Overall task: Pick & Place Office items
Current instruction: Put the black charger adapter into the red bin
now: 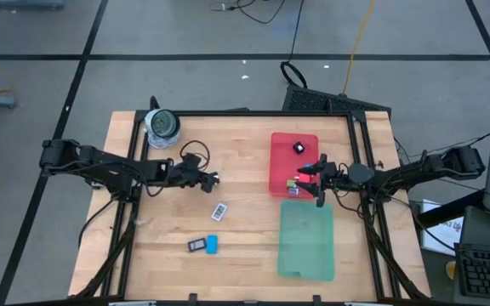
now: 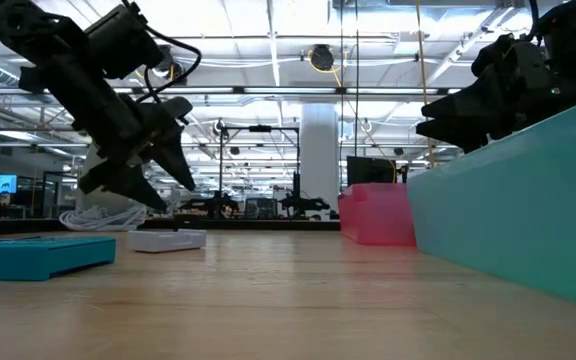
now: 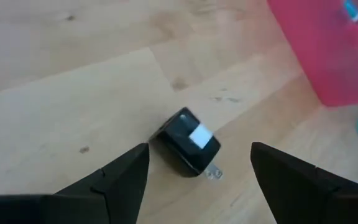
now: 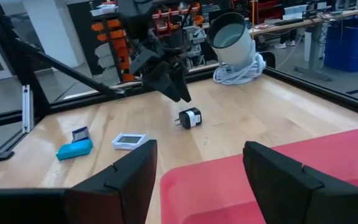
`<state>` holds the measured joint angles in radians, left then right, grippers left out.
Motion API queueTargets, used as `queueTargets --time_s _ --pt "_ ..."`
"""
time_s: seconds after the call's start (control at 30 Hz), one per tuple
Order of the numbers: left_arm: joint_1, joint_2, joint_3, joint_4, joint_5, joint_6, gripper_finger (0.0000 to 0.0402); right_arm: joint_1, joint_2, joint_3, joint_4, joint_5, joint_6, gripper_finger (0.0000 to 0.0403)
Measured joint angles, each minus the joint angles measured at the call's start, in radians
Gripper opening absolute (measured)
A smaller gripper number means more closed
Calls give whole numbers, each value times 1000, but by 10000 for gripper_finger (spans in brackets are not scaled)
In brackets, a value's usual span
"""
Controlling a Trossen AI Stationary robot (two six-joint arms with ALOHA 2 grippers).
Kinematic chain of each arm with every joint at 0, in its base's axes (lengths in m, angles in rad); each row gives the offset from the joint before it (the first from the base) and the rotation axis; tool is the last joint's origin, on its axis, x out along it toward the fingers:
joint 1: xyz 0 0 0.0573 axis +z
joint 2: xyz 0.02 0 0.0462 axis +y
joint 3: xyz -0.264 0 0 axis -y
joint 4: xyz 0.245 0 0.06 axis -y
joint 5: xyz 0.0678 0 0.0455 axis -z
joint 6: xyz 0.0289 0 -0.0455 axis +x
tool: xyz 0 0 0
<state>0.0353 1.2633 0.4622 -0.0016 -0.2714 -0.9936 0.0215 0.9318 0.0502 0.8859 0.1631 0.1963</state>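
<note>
A black block with a white label [image 3: 188,149] lies on the wooden table, with two metal prongs at one end. My left gripper [image 3: 199,148] hangs open just above it, slanting down, one finger on either side and touching nothing. The right wrist view shows the same block [image 4: 190,118] under that gripper [image 4: 169,84]. Nearer the front edge lie a white labelled tag [image 1: 219,211], a dark block [image 1: 197,245] and a blue bar [image 1: 212,244]. My right gripper [image 1: 318,183] stands open and level over the red tray [image 1: 283,166], which holds several small items [image 1: 299,147].
A grey roll [image 1: 162,126] with a white cord stands at the far left corner. A green tray [image 1: 306,240] lies just in front of the red tray on the right. Bare wood spreads between the left gripper and the trays.
</note>
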Motion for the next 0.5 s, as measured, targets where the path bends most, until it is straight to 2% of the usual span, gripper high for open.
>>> queueTargets --time_s 0.17,0.5 --pt "-14 34 1 6 -1 -23 276 0 0 0 0 0 0 226" --pt "-17 209 60 57 -19 -33 274 0 0 0 6 0 1 226"
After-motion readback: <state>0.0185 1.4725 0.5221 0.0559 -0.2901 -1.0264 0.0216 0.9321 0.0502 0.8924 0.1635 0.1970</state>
